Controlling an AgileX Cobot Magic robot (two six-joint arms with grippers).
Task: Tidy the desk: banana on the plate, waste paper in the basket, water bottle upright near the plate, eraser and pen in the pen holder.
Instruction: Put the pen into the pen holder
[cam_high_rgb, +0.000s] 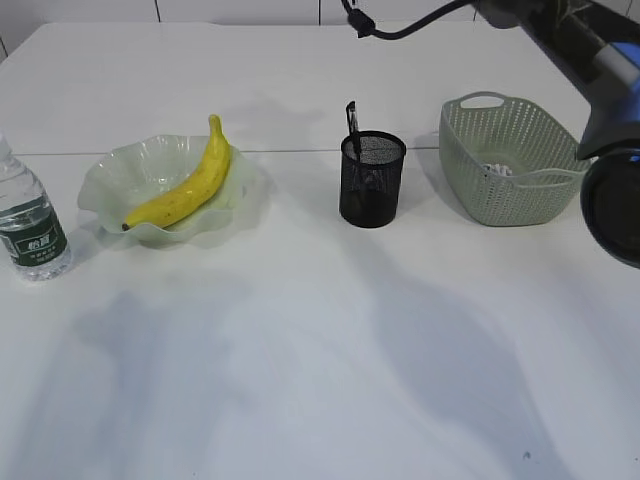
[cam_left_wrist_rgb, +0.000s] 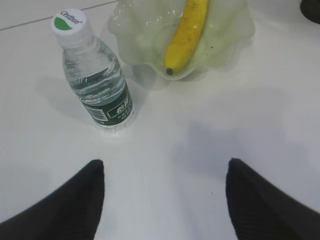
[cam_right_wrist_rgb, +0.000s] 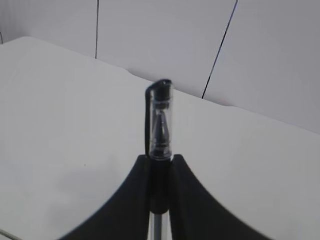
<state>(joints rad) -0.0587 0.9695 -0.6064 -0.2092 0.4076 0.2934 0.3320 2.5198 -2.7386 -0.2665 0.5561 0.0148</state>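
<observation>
From my station most of the tidying looks done, and I place everything against the pen holder (cam_high_rgb: 372, 180); nearest to me and far to its left, the water bottle (cam_high_rgb: 30, 225) stands upright just beside the plate (cam_high_rgb: 115, 175), so that step reads as finished; the left gripper (cam_left_wrist_rgb: 162, 200) hangs over bare table in front of the bottle, jaws wide apart and holding nothing; the banana (cam_high_rgb: 185, 185) lies across the plate, left of the holder, also finished; the pen holder itself stands upright at centre with a dark pen-like stick (cam_high_rgb: 352, 120) rising from its left rim, though the mesh hides whether the eraser is inside; right of the holder, the basket (cam_high_rgb: 465, 155) holds something pale, which I take to be the waste paper (cam_high_rgb: 498, 168); the right gripper (cam_right_wrist_rgb: 160, 172) is pinched nearly closed on a capped pen (cam_right_wrist_rgb: 160, 122), raised over the back of the desk; I judge lowering that pen into the holder is what remains.
</observation>
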